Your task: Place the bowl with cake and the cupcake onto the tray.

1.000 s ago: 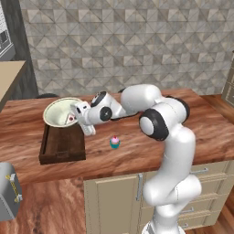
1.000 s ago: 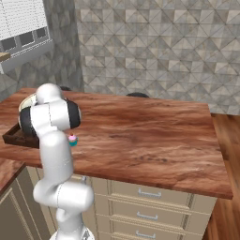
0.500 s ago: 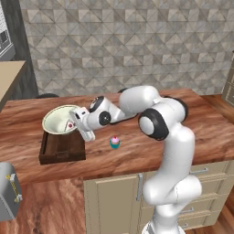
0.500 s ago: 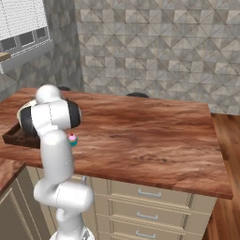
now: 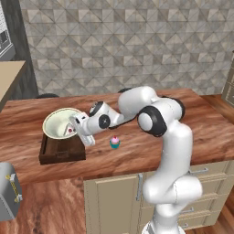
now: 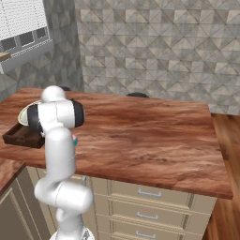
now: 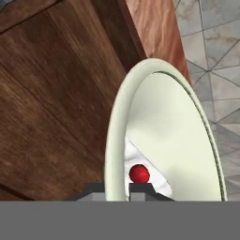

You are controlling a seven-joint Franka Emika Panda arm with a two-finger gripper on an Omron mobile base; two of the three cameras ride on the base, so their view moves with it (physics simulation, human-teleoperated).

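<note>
The gripper (image 5: 78, 127) is clamped on the near rim of the bowl with cake (image 5: 60, 122); in the hand view the two finger tips (image 7: 141, 188) straddle the pale rim at the bottom centre of the frame, one outside the wall and one inside, with the cake's red dot just above the inner tip. The bowl appears at centre left of the left base view, tilted, over the tray (image 5: 61, 150), whose dark floor shows at the left half of the hand view (image 7: 51, 108). Whether the bowl's underside already touches the tray floor cannot be told. Risk: the grip holds one edge only, so the bowl's weight hangs off the pinch; a slip would probably let the bowl rotate and drop, possibly landing on the tray's raised side instead of inside it. Release while the bowl is this tilted could tip the cake slice out. The cupcake (image 5: 114, 142) stands on the counter (image 5: 201, 132) just right of the tray, below the forearm; a low sweep of the wrist toward the right of the frame could knock it over.
</note>
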